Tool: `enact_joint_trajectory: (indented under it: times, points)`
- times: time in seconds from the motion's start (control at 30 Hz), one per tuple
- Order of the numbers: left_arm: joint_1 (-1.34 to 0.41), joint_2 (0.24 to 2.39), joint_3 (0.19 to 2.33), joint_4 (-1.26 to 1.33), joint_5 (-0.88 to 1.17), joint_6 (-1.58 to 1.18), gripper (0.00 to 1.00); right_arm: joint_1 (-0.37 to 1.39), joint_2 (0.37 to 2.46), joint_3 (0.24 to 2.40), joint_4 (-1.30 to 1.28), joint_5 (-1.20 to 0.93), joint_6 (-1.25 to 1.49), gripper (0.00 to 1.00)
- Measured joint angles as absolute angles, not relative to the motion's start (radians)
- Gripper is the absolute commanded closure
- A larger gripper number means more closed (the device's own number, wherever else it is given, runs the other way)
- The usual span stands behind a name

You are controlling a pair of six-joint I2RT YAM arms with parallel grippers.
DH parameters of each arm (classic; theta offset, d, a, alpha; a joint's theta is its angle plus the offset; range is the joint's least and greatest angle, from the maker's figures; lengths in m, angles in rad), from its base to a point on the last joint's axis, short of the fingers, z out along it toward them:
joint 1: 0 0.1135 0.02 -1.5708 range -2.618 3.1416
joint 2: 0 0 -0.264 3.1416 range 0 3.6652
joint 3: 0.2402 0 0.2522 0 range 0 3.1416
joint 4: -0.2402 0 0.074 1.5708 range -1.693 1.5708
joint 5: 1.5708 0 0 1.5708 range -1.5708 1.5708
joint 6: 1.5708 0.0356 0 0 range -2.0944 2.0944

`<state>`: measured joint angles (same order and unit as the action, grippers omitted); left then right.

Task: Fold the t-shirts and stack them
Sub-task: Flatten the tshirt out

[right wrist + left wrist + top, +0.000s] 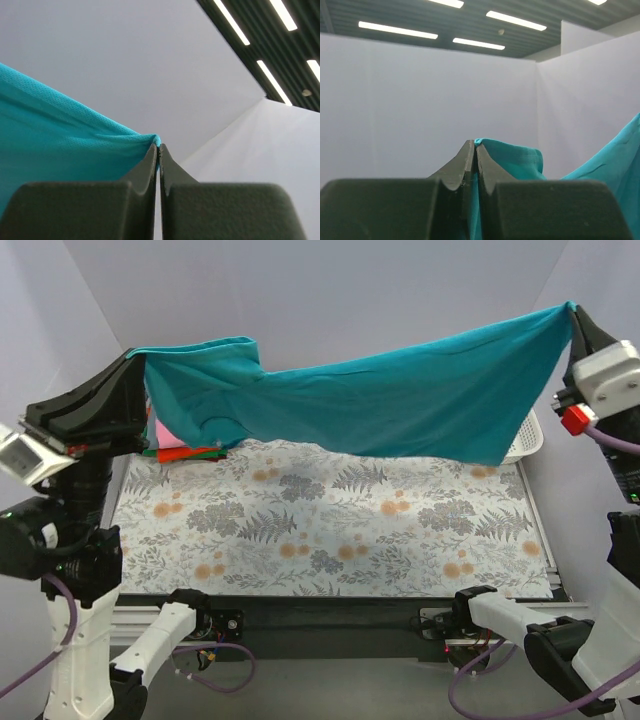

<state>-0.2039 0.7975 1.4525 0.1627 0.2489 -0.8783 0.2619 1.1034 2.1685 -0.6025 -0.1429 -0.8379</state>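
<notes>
The teal-blue t-shirt hangs stretched in the air across the back of the table, held at both ends. My left gripper is shut on its left corner, with teal cloth pinched between the fingers. My right gripper is shut on its right corner, high at the far right, with cloth at the fingertips. A stack of folded shirts, pink, orange-red and green, lies at the back left, mostly hidden behind the hanging shirt.
The floral table cloth covers the table under the shirt. The white mesh basket stands at the back right, partly behind the shirt. White walls enclose the back and both sides.
</notes>
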Motion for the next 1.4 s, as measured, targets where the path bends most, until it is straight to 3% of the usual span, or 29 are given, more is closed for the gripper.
enact_joint_trajectory:
  times: [0.23, 0.33, 0.57, 0.67, 0.7, 0.87, 0.93, 1.1, 1.4]
  points:
    - [-0.204, 0.757, 1.537, 0.203, 0.304, -0.879, 1.00, 0.259, 1.081, 2.198, -0.567, -0.097, -0.842, 0.99]
    - [-0.204, 0.749, 1.451, 0.214, 0.306, -0.880, 1.00, 0.255, 1.085, 2.070, -0.543, -0.089, -0.834, 0.99]
    - [-0.204, 0.776, 0.858, 0.264, 0.243, -0.913, 1.00, 0.236, 1.206, 1.448, -0.467, -0.214, -0.746, 0.99]
    - [-0.203, 0.884, 0.680, 0.365, 0.189, -0.921, 1.00, 0.231, 1.319, 1.297, -0.406, -0.278, -0.735, 0.99]
    - [-0.184, 1.077, 0.549, 0.428, 0.183, -0.924, 1.00, 0.223, 1.433, 1.245, -0.345, -0.325, -0.735, 0.99]
    - [-0.118, 1.517, 0.665, 0.615, 0.186, -0.950, 1.00, 0.178, 1.784, 1.367, -0.160, -0.405, -0.696, 0.99]
    - [-0.099, 1.596, 0.691, 0.633, 0.186, -0.958, 1.00, 0.165, 1.914, 1.408, -0.123, -0.411, -0.682, 0.99]
    - [-0.075, 1.662, 0.763, 0.669, 0.183, -0.960, 1.00, 0.141, 2.094, 1.493, -0.125, -0.409, -0.657, 0.99]
    - [-0.072, 1.662, 0.823, 0.704, 0.214, -0.945, 1.00, 0.098, 2.127, 1.628, -0.070, -0.449, -0.588, 0.99]
